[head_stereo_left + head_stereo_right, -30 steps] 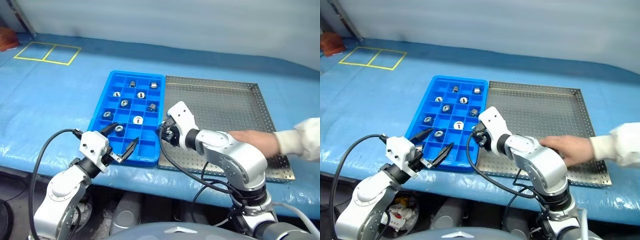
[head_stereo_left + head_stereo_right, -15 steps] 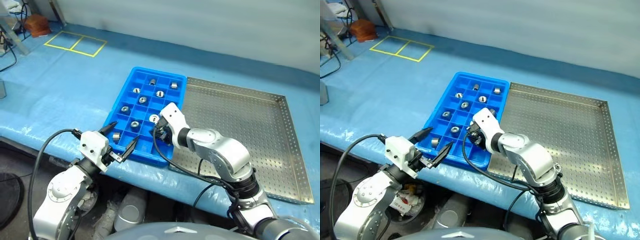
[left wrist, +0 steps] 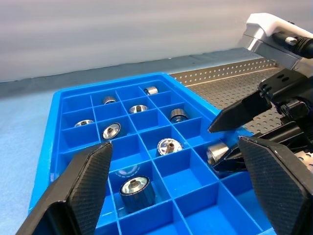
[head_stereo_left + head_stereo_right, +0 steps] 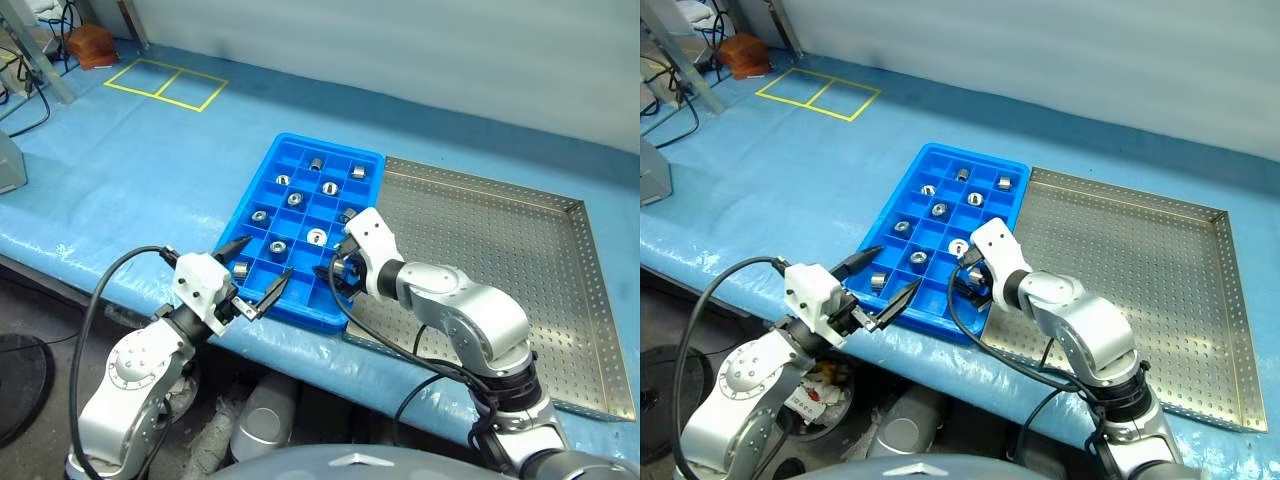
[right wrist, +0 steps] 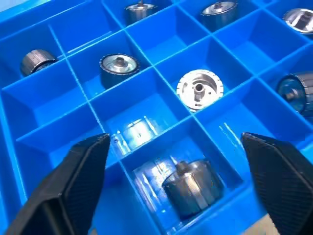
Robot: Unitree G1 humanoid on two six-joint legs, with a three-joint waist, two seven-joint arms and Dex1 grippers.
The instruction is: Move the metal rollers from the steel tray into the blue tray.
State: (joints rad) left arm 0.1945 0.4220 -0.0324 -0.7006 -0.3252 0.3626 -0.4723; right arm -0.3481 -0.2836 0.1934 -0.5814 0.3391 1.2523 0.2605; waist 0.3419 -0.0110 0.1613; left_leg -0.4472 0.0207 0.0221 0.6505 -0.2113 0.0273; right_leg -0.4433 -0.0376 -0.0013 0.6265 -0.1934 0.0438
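- Blue sheeting covers the whole surface, with yellow tape squares marked out toward its far left corner, well away from the work.
- I've got the blue tray sitting near the front edge of the surface, its long side touching the steel tray to its right, so the carry between them is short.
- I can see no rollers on the steel tray's perforated floor; my read is the transfer is nearly finished, or finished.
- Metal rollers are spread one to a compartment through the blue tray, and the grid walls keep them from rolling about.
- My right gripper hangs over the near right corner of the blue tray, tilted down, fingers spread wide with nothing between them.
- Directly under it a roller lies in a compartment in the second row from the front, free of both fingers; I'd say that's a drop just made, judging from the wide gap above it.
- My left gripper sits level at the tray's near left corner, fingers wide and empty, parked clear of the right arm's working space.
- Next I'd lift the right arm straight up first, so a fingertip doesn't catch a divider.
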